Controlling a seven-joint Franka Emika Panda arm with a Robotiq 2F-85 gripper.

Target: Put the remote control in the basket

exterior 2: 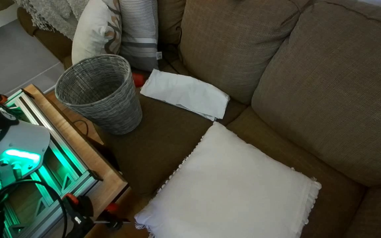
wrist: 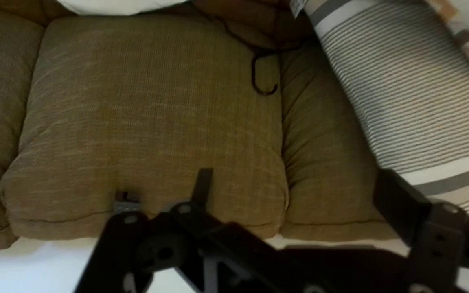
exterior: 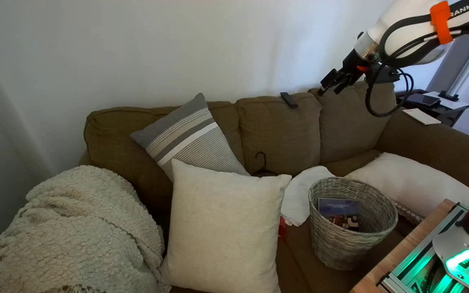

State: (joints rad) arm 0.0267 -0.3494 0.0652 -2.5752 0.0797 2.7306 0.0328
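The remote control (exterior: 288, 100) is a slim dark bar lying on top of the sofa's middle back cushion. In the wrist view the remote (wrist: 127, 203) shows at lower left, partly hidden behind a gripper finger. The basket (exterior: 336, 248) is a round grey-tan woven one standing upright on the sofa seat; it also shows in an exterior view (exterior 2: 119, 114). My gripper (exterior: 329, 90) is open and empty, above the sofa back and to the right of the remote in that view. In the wrist view the fingers (wrist: 294, 173) stand wide apart with only sofa between them.
A blue booklet (exterior: 337, 206) lies inside the basket. A cream pillow (exterior: 226, 228), a striped pillow (exterior: 193, 138) and a white pillow (exterior 2: 236, 185) lie on the sofa. A dark hanger hook (exterior: 261, 158) leans at the middle back cushion. The wall (exterior: 218, 49) stands behind.
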